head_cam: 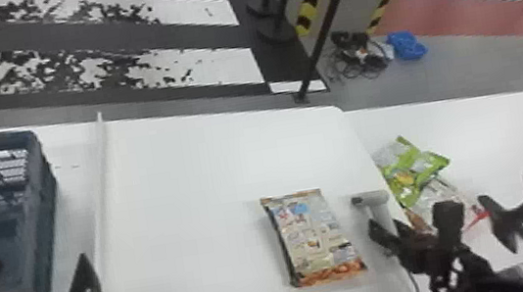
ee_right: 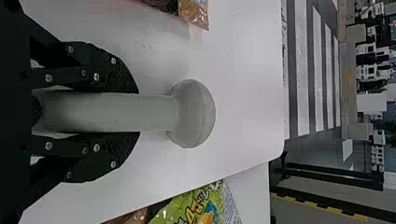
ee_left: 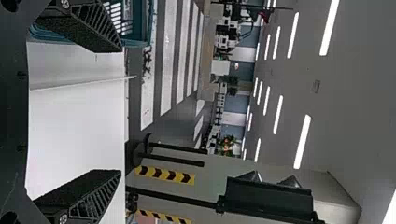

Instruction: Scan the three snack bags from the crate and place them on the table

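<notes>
In the head view, a beige and orange snack bag [head_cam: 316, 239] lies flat on the middle table. My right gripper [head_cam: 410, 234] is just right of it, partly open around the handle of a grey scanner [head_cam: 372, 198]; in the right wrist view the gripper [ee_right: 135, 113] has its fingers along both sides of the scanner's handle [ee_right: 112, 112]. A green snack bag [head_cam: 408, 173] and a whitish one [head_cam: 447, 199] overlap on the right table. The crate [head_cam: 47, 190] stands at far left; over its near part, my left gripper [head_cam: 38, 285] stands open and holds nothing, as the left wrist view's gripper [ee_left: 116, 112] confirms.
A raised white divider [head_cam: 100, 182] runs between the crate and the middle table [head_cam: 181, 179]. At the far right, a black stand with a ring-shaped top [head_cam: 519, 218] is beside the bags. A dark pole [head_cam: 323, 34] rises beyond the tables' far edge.
</notes>
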You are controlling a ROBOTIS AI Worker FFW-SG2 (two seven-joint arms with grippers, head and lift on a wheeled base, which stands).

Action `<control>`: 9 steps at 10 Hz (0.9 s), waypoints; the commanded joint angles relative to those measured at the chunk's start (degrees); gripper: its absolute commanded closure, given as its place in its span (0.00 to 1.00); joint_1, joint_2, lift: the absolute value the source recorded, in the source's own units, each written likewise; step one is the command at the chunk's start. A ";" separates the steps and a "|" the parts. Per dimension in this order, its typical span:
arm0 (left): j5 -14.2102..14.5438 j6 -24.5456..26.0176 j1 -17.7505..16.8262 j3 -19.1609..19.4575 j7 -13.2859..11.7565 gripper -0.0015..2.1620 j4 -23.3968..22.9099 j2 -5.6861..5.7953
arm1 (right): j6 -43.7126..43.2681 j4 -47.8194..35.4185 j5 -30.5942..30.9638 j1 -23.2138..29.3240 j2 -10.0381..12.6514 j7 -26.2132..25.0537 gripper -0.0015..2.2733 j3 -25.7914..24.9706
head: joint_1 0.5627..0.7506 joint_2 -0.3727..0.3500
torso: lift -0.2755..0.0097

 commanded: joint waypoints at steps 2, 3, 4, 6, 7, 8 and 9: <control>0.05 1.49 -1.30 0.00 0.00 0.03 0.77 -0.16 | -0.94 -5.58 -5.58 3.05 0.68 -0.24 0.00 -2.01 | 0.70 0.03 | 0.84; 0.05 2.55 -1.83 0.00 0.00 0.03 0.94 -0.25 | 4.69 -12.62 -8.13 5.95 0.86 0.02 0.02 -3.41 | 0.70 0.03 | 0.84; 0.05 3.07 -2.18 0.00 0.09 0.03 1.03 -0.34 | 10.14 -19.73 -9.45 8.50 2.00 1.78 0.02 -5.08 | 0.70 0.03 | 0.84; 0.32 3.42 -3.06 0.00 0.00 0.03 1.73 -0.43 | 26.66 -28.79 -12.08 10.87 2.35 6.96 0.02 -6.05 | 0.70 0.03 | 0.84; 0.58 3.42 -3.24 0.00 0.00 0.03 1.91 -0.34 | 34.75 -29.49 -13.84 10.35 2.00 9.60 0.02 -6.31 | 0.70 0.03 | 0.84; 0.76 3.42 -3.41 0.09 0.00 0.03 2.00 -0.25 | 39.85 -29.23 -15.07 9.29 1.91 11.10 0.03 -6.31 | 0.70 0.03 | 0.84; 0.93 3.42 -3.41 0.35 -0.09 0.03 2.08 -0.16 | 43.36 -28.52 -15.16 8.06 1.74 12.15 0.03 -5.79 | 0.70 0.03 | 0.84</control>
